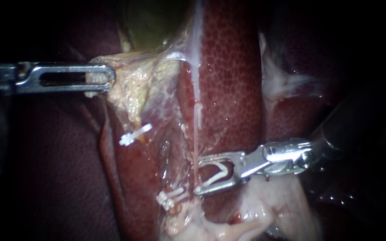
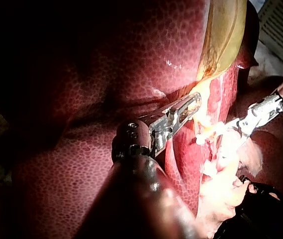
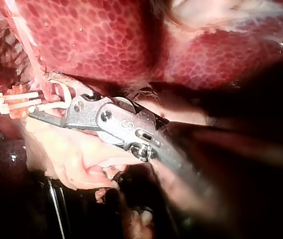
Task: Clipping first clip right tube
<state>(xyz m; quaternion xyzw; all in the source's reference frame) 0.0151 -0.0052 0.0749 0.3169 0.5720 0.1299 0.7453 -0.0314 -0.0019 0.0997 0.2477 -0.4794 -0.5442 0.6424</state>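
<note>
A thin pink tube [image 1: 196, 147] runs down over the liver [image 1: 233, 67]. My right instrument [image 1: 199, 176] comes in from the right. Its jaws stand apart and carry an open white clip [image 1: 217, 175], which is just to the right of the tube. The right wrist view shows the same: the right instrument [image 3: 42, 102], the clip [image 3: 61, 88] and the tube [image 3: 34, 64]. My left instrument [image 1: 106, 78] is shut on pale tissue [image 1: 130, 85] below the greenish gallbladder [image 1: 148, 22] and holds it to the left. The left wrist view also shows my left instrument [image 2: 193, 103] gripping it.
One white clip [image 1: 135, 134] sits on a strand to the left of the tube. Two more clips [image 1: 170, 198] lie side by side lower down, close to the right jaws. Pale fatty tissue [image 1: 264, 209] lies under the right instrument.
</note>
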